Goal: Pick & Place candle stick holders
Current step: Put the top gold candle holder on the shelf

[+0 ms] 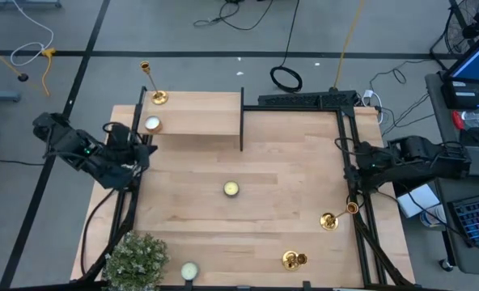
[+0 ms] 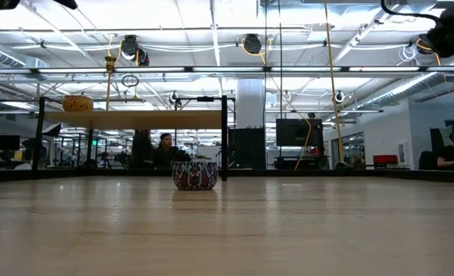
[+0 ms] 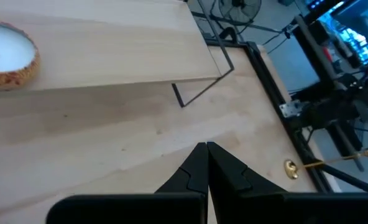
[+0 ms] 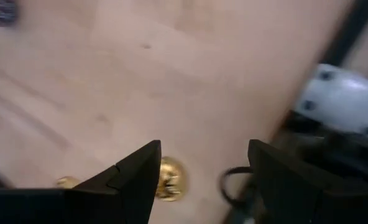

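Light wood table point(image 1: 256, 170), raised shelf point(image 1: 199, 113); open-plan room behind.

Even, bright overhead light fills the room; in the low view long ceiling strip lights point(image 2: 212, 47) glare white and wash out the upper part. The bench point(image 1: 247, 202) is lit flatly from above, with only faint, soft shadows under the things on it. The right wrist view is strongly blurred, its wood grain smeared. The left wrist view is sharper, though soft near its dark fingers point(image 3: 196, 171).
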